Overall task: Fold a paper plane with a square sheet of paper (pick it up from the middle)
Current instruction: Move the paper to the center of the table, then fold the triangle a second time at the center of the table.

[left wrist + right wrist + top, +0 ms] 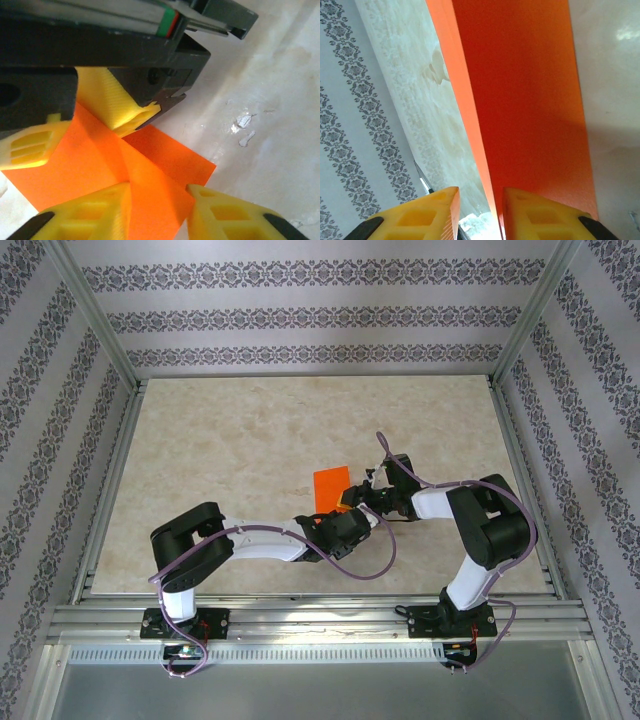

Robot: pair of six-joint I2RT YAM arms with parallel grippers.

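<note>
Both left gripper (159,194) and right gripper (480,194) straddle the creased bright orange paper sheet (331,482), jaws narrow; whether they pinch it is unclear.

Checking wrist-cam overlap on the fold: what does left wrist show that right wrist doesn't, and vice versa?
Left wrist: the right tool at a creased bright orange paper sheet, one free corner, chipped marks on the pale marbled table. Right wrist: the grey patterned wall past the table's edge, the sheet as a long folded strip. Both: orange sheet between that camera's own yellow fingers, table behind.
</note>
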